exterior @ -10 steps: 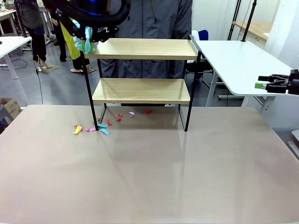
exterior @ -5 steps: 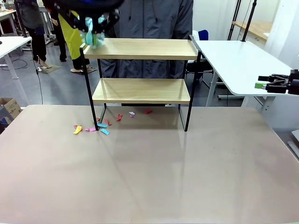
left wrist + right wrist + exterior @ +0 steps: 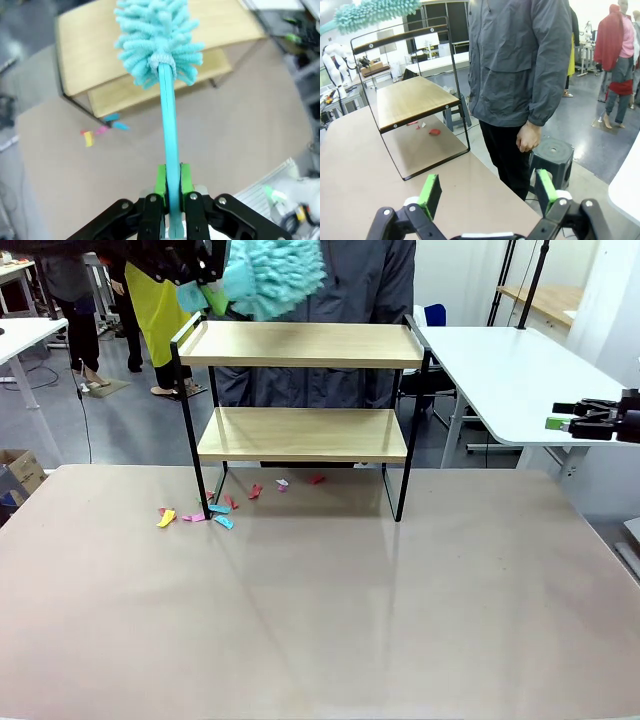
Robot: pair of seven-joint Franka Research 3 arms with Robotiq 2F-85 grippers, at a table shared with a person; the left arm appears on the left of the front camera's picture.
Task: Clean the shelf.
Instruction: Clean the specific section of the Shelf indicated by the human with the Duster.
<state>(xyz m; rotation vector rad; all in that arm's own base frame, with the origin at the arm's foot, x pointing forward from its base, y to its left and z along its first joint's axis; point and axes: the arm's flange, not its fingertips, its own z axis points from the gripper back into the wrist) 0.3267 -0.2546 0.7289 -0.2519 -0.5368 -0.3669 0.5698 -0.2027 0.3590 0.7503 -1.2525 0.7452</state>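
Swung up and rightward within the last second, from beside the left rail to above the top board's left end: duster (image 3: 270, 275). Gripped by the handle in the left fingers (image 3: 160, 180), shut tight. Right fingers (image 3: 431, 194) wide apart, empty, parked aside. Standing mid-bench (image 3: 320, 620), far side: shelf (image 3: 300, 345). Lifting clear of the top board, with scraps (image 3: 215, 512) lying beneath.
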